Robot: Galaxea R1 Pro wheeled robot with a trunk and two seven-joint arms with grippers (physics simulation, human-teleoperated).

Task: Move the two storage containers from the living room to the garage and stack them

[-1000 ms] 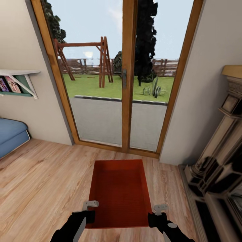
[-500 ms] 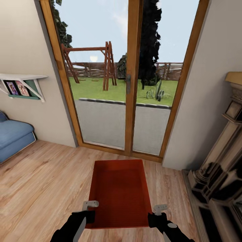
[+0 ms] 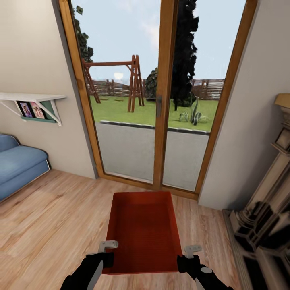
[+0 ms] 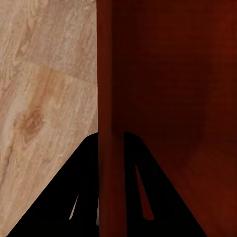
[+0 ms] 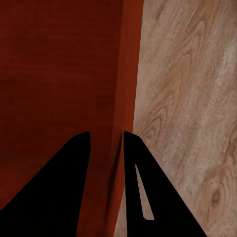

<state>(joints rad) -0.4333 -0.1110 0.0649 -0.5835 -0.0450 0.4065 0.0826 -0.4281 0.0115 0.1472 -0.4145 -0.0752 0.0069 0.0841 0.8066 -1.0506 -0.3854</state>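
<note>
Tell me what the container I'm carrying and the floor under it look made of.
The storage container: probably rigid plastic; uniform rust-red, smooth matte walls, faintly ribbed bottom. The renders leave it open. The floor: light wood planks or laminate, with visible grain, knots and board seams, low sheen. Both grippers, left and right, clamp its side walls.

Light wood plank floor (image 3: 52, 225). Ahead, tall glass doors (image 3: 161, 96) in honey wood frames, giving onto pavement, lawn, a wooden swing frame (image 3: 117, 82), dark trees, a fence and pale sky. Beige walls (image 3: 32, 60) either side. On the left wall a white shelf (image 3: 34, 98) with pictures; below it a blue sofa (image 3: 18, 163). At right, a carved cream-and-black fireplace (image 3: 262, 217).
</note>
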